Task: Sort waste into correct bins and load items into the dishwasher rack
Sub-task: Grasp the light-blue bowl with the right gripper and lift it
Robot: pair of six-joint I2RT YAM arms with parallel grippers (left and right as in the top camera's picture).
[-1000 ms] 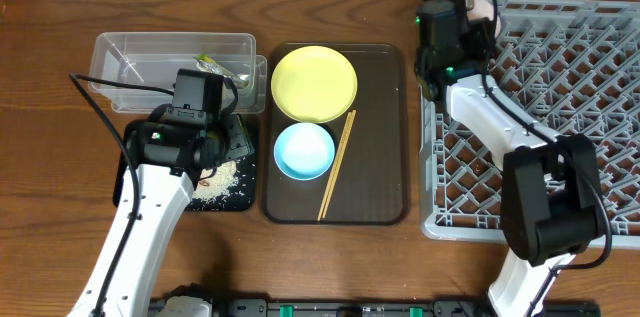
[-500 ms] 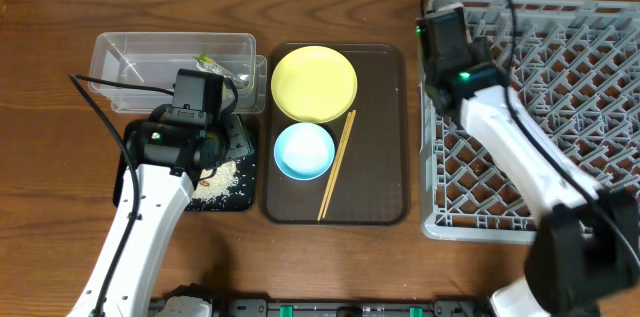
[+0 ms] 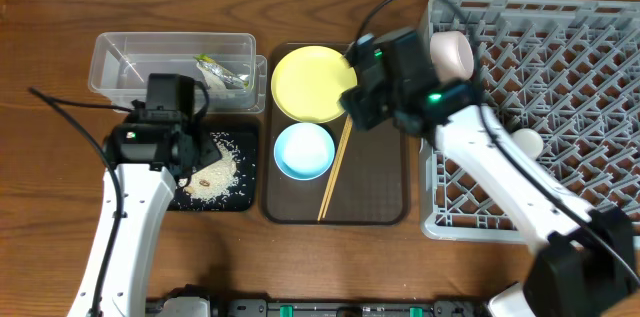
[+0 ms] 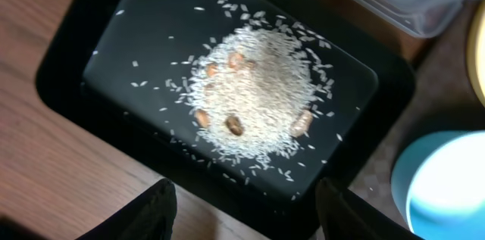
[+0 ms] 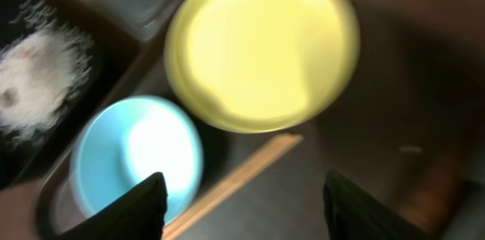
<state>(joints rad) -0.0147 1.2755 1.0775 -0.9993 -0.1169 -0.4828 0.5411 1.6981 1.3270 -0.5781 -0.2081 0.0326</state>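
**Overhead.** Brown serving tray (image 3: 375, 187) on table (image 3: 60, 227) carries yellow plate (image 3: 313, 84), light blue bowl (image 3: 304, 150) and chopsticks (image 3: 336, 167). Left of it: black tray (image 3: 245, 197) with rice (image 3: 212, 169), and clear tub (image 3: 130, 62) holding wrapper (image 3: 222, 72). Right of it: grey rack (image 3: 560, 77) with white bowl (image 3: 452, 54) and cup (image 3: 527, 142).

**Left wrist.** Left hand (image 4: 246, 213) is released and empty, over the black tray.

**Right wrist (blurred).** Right hand (image 5: 250, 210) is released and empty, above the serving tray.
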